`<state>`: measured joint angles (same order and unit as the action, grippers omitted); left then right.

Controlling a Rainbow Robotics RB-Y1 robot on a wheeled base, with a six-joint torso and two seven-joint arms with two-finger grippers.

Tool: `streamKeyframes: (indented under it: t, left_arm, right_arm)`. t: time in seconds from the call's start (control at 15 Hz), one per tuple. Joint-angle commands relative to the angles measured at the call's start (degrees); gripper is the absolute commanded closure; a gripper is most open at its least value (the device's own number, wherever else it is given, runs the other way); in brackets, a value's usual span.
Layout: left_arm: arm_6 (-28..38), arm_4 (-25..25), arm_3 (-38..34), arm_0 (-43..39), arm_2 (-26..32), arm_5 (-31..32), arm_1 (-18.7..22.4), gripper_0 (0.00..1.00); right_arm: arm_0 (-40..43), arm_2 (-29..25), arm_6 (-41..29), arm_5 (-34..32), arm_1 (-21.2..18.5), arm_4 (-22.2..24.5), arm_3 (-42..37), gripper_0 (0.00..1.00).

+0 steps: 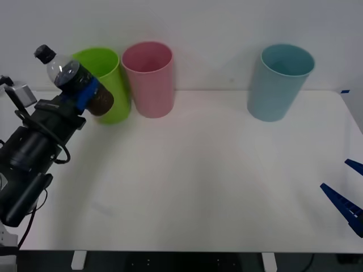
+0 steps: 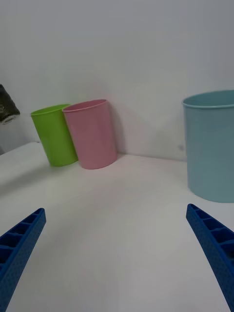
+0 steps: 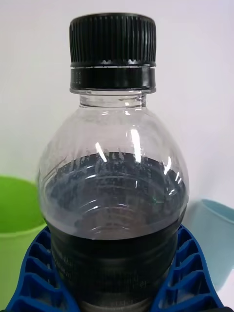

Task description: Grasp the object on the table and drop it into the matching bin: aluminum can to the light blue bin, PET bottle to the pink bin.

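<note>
1. Left tool [image 1: 85, 93] clamped on the PET bottle [image 1: 74, 79], raised off the bench [image 1: 198, 181], cap tilted up-left, before the lime green bin [image 1: 110, 76].
2. Pink bin [image 1: 148, 79] just beside green.
3. Light blue bin [image 1: 279, 82] well apart.
4. Right tool [image 1: 347, 192] raised at bench's right edge, fingers apart.

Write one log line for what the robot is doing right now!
left gripper: shut on PET bottle, lifted near lime green bin | right gripper: open, idle above table | pink bin: not yet reached
</note>
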<state>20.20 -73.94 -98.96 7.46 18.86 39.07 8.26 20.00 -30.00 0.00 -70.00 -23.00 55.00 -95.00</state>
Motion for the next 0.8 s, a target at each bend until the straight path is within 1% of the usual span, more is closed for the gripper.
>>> streamKeyframes:
  t: [0.07,0.2,0.33,0.53,0.8]
  left_arm:
    - [5.9,-4.7,0.1,5.3,-0.4,-2.0,0.0,1.00]
    - [9.4,-9.0,1.0,9.3,-1.0,-3.6,0.0,0.99]
    - [9.4,-11.3,4.6,13.8,-1.9,-5.1,-0.1,0.99]
    - [9.1,-14.8,11.9,21.5,-2.2,-6.4,-0.1,0.99]
    - [7.9,-19.0,19.6,28.2,-3.0,-8.7,-0.3,0.99]
  right_arm:
    - [0.0,0.0,0.0,0.0,0.0,0.0,0.0,0.00]
    - [0.0,0.0,0.0,0.0,0.0,0.0,0.0,0.00]
    - [0.0,0.0,0.0,0.0,0.0,0.0,0.0,0.00]
    - [0.0,0.0,0.0,0.0,0.0,0.0,0.0,0.00]
    - [0.0,0.0,0.0,0.0,0.0,0.0,0.0,0.00]
